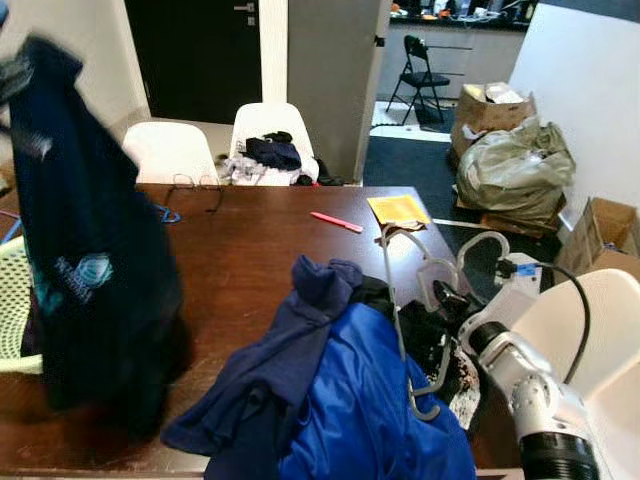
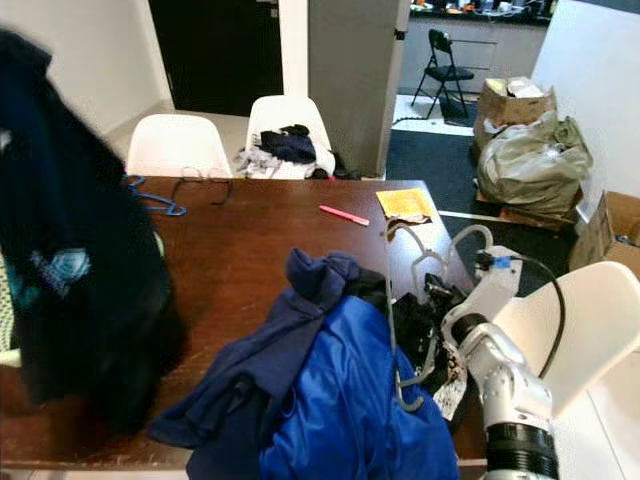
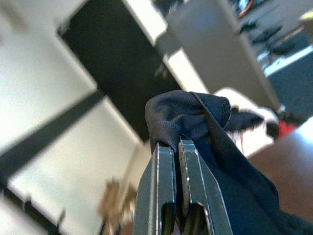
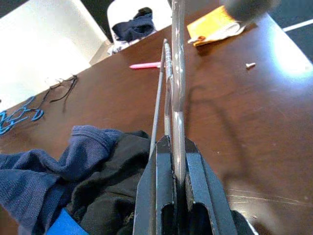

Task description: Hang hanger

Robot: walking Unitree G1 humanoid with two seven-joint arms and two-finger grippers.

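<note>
So the right gripper [image 4: 178,161] has its 2 black fingers clamped flat on the grey plastic hanger [image 1: 415,310], no gap showing between them apart from the hanger's own thickness, holding it up over the brown table [image 1: 250,250] right above the clothes pile. The left gripper [image 3: 177,166] is pinched shut too, on a fold of the dark navy shirt [image 1: 85,240], which dangles well off to the far side from the hanger hand and looks blurry in the head views. What bugs me is the grip on the hanger: it's on a thin edge, and the rest of the hanger sticks out well past the fingertips, so any knock could twist it in the fingers or pop it out. Just below the right gripper sit the bright blue garment [image 1: 370,410] and the navy polo [image 1: 300,330], and the hanger's lower hook end hangs right against that heap, so I'd guess it could snag fabric and drag the pile along. The shirt is only held by 1 small bunched bit, so it might slip if it swings. Also the 2 hands are well apart, so getting hanger into shirt means a big reach across, with the pink pen [image 1: 336,222] and the yellow packet [image 1: 398,209] beyond the gripper possibly getting swept.
</note>
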